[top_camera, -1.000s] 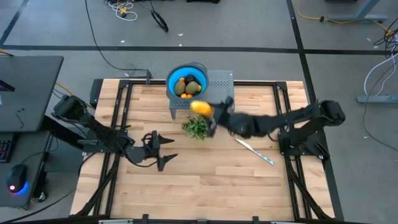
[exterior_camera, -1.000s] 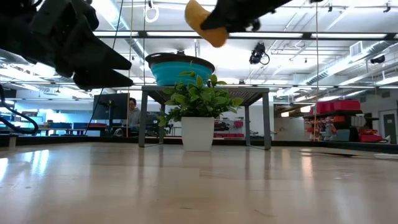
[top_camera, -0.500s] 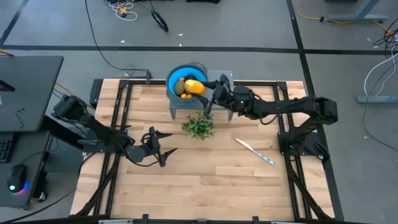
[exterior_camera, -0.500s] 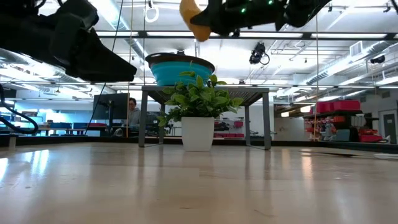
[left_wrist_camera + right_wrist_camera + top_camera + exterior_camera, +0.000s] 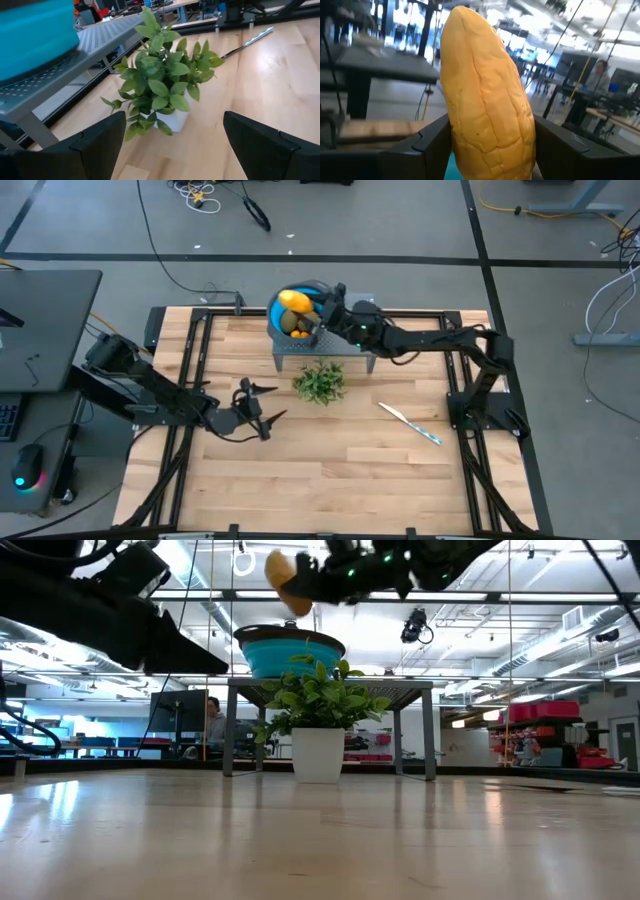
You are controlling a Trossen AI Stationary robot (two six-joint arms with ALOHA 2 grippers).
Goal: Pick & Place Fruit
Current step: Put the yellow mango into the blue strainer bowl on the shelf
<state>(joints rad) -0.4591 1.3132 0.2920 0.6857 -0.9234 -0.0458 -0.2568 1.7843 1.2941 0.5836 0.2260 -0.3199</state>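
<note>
The pale wooden table (image 5: 330, 450) with its black frame carries everything. At its far edge stands a small grey perforated metal stand (image 5: 350, 310), and on the left part of that stand sits a round blue bowl (image 5: 283, 308). The left arm waits over the near-left part of the table, its left gripper (image 5: 262, 414) released, the two dark fingers (image 5: 95, 145) spread wide and holding nothing, pointing toward the plant. The right arm reaches from the right side across the far edge; its right gripper (image 5: 318, 304) is clenched on the large yellow oblong fruit (image 5: 293, 300), which hangs above the blue bowl, clear of its rim in the low view. A leafy green plant tuft in a white pot (image 5: 318, 383) stands on the table just in front of the stand. A thin white knife with a blue handle (image 5: 410, 423) lies to the right of the plant. Inside the bowl lie smaller fruit: an olive-green oval (image 5: 288, 323) and a small orange piece (image 5: 300, 334).
</note>
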